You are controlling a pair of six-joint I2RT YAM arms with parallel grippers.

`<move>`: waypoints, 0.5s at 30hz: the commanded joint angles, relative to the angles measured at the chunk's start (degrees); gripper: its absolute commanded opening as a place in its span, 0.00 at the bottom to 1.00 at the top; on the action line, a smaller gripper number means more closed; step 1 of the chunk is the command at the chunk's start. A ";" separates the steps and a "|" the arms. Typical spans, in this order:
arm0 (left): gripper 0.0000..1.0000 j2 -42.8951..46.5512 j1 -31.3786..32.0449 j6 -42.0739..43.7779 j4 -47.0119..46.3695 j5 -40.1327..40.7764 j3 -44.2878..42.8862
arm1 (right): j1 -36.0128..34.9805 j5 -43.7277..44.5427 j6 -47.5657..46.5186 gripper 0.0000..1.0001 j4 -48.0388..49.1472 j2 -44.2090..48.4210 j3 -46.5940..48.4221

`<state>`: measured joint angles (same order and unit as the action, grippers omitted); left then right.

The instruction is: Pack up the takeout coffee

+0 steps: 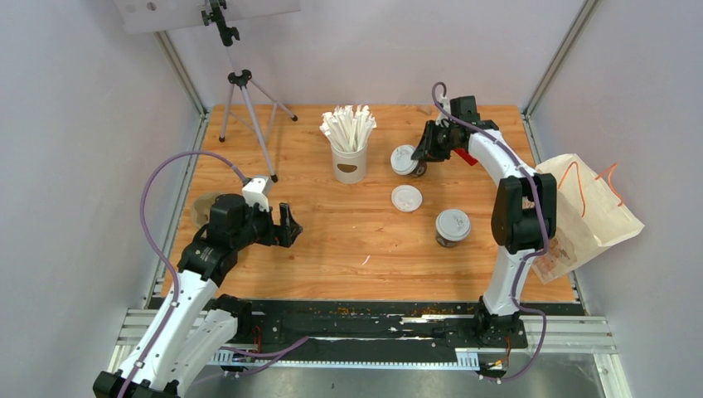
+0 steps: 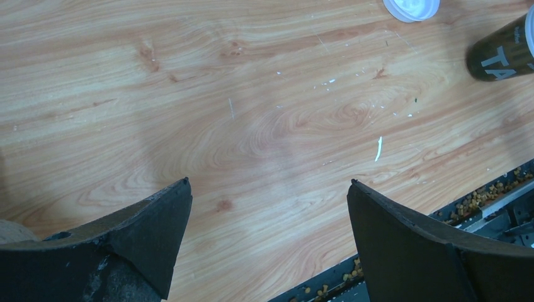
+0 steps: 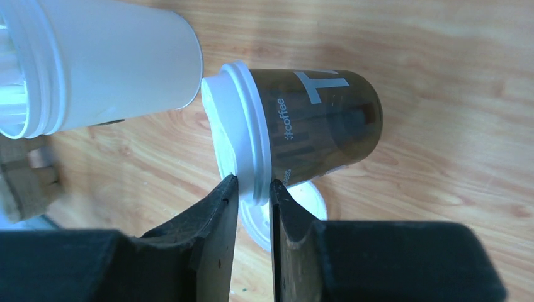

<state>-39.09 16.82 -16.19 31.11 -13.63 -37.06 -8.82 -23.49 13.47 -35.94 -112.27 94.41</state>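
1. Over on the far side of the surface (image 1: 348, 249), right of centre, the right jaws are on the far coffee cup (image 1: 404, 159), reaching it from its right side.
2. The wrist view shows it plainly. The right jaws are nearly closed and pinch the rim of that cup's white lid (image 3: 236, 126), one finger on each side. The dark brown body (image 3: 321, 126), printed "#coffee", sticks out beyond them. Whether its base is on the wood or just off it, I cannot tell.
3. Just beside that cup, on its left, stands the white cup of paper-wrapped sticks (image 1: 350, 162), upright.
4. A loose white lid (image 1: 406, 198) lies flat on the surface just nearer than the far cup, between the two coffees.
5. The near coffee cup (image 1: 453, 225) stands upright with its lid on, right of centre and closer to the near edge. Neither arm touches it.
6. The left jaws are spread wide with nothing in them, held above bare wood toward the left edge. Their wrist view catches the near cup (image 2: 504, 56) and the loose lid (image 2: 412, 7) at its top right.
7. A beige pulp carrier (image 1: 203, 207) sits at the left edge, partly hidden behind the left arm. A paper bag (image 1: 593, 207) with orange handles hangs off the right edge, and a tripod (image 1: 244, 108) stands at the far left corner.
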 commanded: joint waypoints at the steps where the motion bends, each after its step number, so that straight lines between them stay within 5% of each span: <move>1: 1.00 0.09 -0.19 0.80 -0.44 0.61 -1.00 | 1.87 -11.68 6.90 0.23 7.40 1.15 -2.77; 15: 1.00 -0.36 -0.18 0.72 -0.34 1.00 -1.00 | 6.26 -16.69 12.54 0.23 12.67 -3.41 -4.67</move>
<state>-39.46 16.82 -16.21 31.16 -12.97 -37.06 -4.34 -37.67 22.90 -26.89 -114.02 90.08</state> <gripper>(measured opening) 0.998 0.239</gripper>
